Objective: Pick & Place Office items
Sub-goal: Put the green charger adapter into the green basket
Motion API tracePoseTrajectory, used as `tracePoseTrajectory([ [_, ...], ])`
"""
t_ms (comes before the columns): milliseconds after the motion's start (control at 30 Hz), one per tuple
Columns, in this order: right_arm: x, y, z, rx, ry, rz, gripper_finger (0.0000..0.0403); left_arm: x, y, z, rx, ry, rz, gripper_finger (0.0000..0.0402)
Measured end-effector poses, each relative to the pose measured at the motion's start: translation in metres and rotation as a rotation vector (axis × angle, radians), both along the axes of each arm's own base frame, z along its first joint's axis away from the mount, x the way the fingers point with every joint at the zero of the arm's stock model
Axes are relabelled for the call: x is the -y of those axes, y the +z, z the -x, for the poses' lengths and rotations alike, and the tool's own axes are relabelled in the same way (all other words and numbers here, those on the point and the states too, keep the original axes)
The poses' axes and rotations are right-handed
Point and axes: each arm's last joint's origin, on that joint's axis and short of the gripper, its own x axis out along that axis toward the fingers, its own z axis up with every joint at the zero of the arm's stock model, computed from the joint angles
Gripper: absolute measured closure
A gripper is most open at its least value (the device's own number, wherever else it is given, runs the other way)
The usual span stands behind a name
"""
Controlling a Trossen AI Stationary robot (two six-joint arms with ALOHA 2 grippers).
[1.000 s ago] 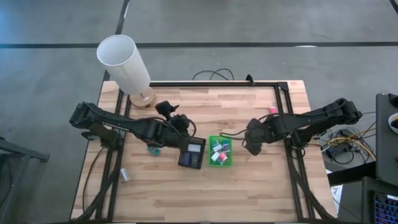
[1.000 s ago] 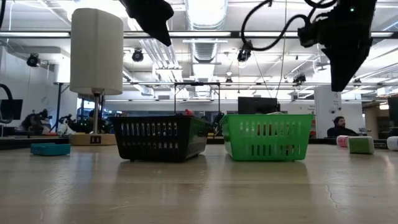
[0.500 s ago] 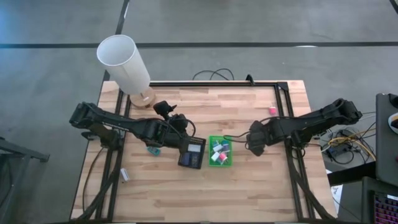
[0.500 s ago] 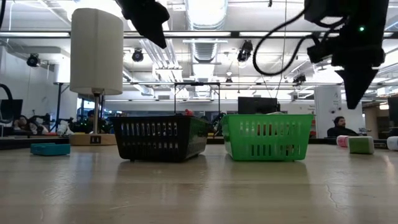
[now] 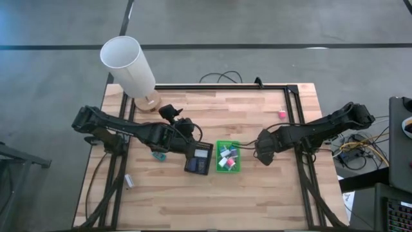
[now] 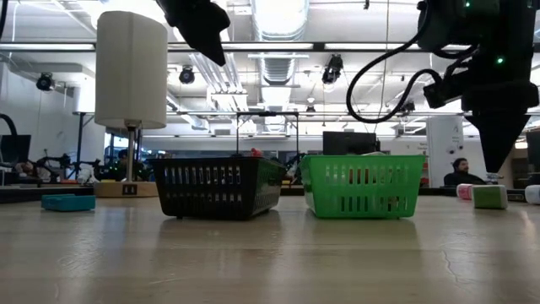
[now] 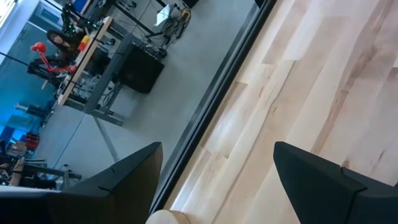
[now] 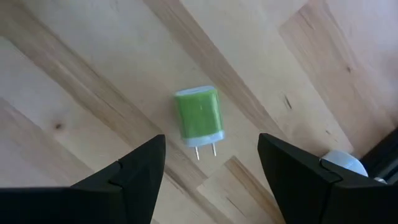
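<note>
**Operator:** Walk me across the table, left to right.

**Observer:** Your surface is a pale butcher-block table (image 5: 257, 187) framed by black rails, standing on a grey floor with dark lines. At the far left corner you have a white cylindrical lamp (image 5: 129, 66) on a round wooden base. Near the left edge a small teal item (image 6: 68, 202) lies flat on the wood. Your left gripper (image 7: 214, 177) hangs above bare planks, fingers spread, nothing between them. Next comes the black basket (image 6: 218, 187), then just beside it, not touching, the green basket (image 6: 363, 186), holding several small white, pink and teal office items (image 5: 226, 158).

**Operator:** And the right side?

**Observer:** Your right gripper (image 8: 208, 165) hovers just right of the green basket, fingers apart and empty, directly over a green plug adapter (image 8: 199, 121) with two prongs lying on the wood. Farther right, toward the back, a small pink block (image 5: 282, 114) sits by the rail.

**Operator:** The room?

**Observer:** In the low view you see an open workshop with ceiling ducts, strip lights and hanging cables, and a person (image 6: 461, 171) seated far off at the right. Beyond the table's back edge, your left wrist view shows workbenches on the floor.
</note>
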Motion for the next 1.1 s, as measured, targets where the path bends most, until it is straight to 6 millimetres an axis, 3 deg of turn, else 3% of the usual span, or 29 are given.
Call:
tracePoseTrajectory([
  [1100, 0.002, -0.045, 0.012, 0.070, 0.008, -0.037, 0.0157, 0.001, -0.001, 0.000, -0.012, -0.017, 0.052, 0.0087],
])
